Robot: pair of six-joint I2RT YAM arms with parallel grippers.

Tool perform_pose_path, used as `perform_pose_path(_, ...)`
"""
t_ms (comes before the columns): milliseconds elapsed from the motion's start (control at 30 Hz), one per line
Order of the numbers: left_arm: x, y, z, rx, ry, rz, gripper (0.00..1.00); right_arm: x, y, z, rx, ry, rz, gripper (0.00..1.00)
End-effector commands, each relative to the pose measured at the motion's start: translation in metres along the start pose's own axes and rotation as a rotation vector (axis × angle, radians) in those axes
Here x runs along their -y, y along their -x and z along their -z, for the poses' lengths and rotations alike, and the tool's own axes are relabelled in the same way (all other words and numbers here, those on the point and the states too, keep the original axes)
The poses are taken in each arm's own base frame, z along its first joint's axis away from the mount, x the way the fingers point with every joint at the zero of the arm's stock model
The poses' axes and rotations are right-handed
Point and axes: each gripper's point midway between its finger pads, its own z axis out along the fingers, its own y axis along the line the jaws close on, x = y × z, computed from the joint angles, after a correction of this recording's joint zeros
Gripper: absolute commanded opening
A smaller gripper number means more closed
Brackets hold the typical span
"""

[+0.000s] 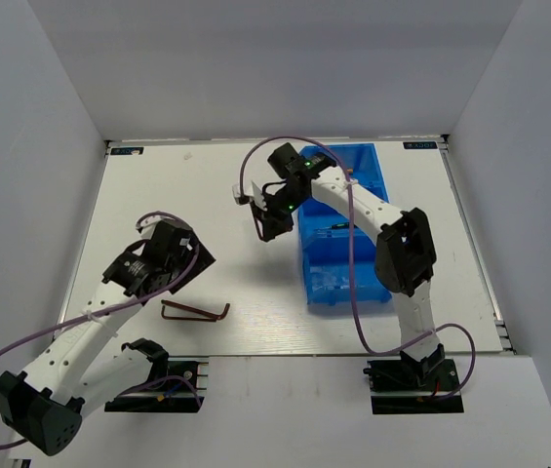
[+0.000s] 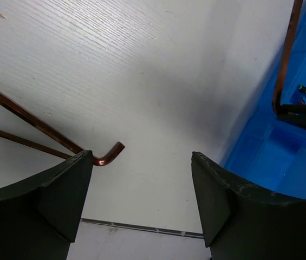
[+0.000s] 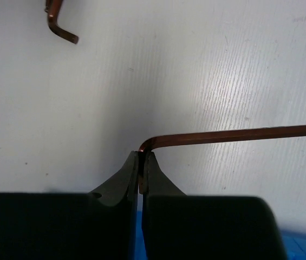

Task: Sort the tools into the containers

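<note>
Bright, even light from above fills the overhead view. The white counter (image 1: 207,185) looks slightly washed out, and the arms throw only soft shadows. Up close, glare streaks the counter's grain. The left tool (image 2: 142,173) and right tool (image 3: 140,162) look dark and soft-edged, while the hex key (image 3: 234,135) is sharp.

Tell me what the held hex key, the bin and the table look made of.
Hex key: likely metal, coppery-brown with a slight sheen; a thin rigid bar with a crisp bend.
Bin: probably plastic, bright blue, smooth glossy walls that look somewhat translucent.
Table: white, matte, finely lined texture; laminate or painted board, unclear which.
</note>
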Motion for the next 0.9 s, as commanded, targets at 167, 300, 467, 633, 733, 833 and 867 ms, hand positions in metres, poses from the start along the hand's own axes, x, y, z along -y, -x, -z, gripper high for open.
perform_pose_path(167,0.009,-0.002,-0.002,-0.012,-0.043,-0.004,0.83,-0.039,0.015,0.036,0.032,0.042,0.047,0.00)
perform_pose_path(300,0.005,-0.004,-0.001,-0.010,-0.045,-0.003,0.83,-0.051,0.005,0.058,0.002,0.015,0.116,0.00)
perform_pose_path(467,0.004,-0.010,-0.011,-0.033,-0.027,0.010,0.83,-0.083,-0.017,0.102,0.000,-0.071,0.211,0.00)
perform_pose_path(633,0.012,-0.021,-0.026,-0.081,-0.053,0.010,0.82,-0.120,-0.065,0.113,-0.018,-0.069,0.304,0.00)
perform_pose_path(733,0.017,-0.023,-0.034,-0.093,-0.052,0.009,0.82,-0.132,-0.088,0.124,-0.052,-0.091,0.363,0.00)
perform_pose_path(833,0.014,-0.027,-0.040,-0.109,-0.026,-0.007,0.82,-0.134,-0.111,0.122,-0.062,-0.113,0.388,0.00)
perform_pose_path(867,0.013,-0.027,-0.040,-0.109,-0.026,-0.016,0.82,-0.134,-0.115,0.121,-0.061,-0.118,0.378,0.00)
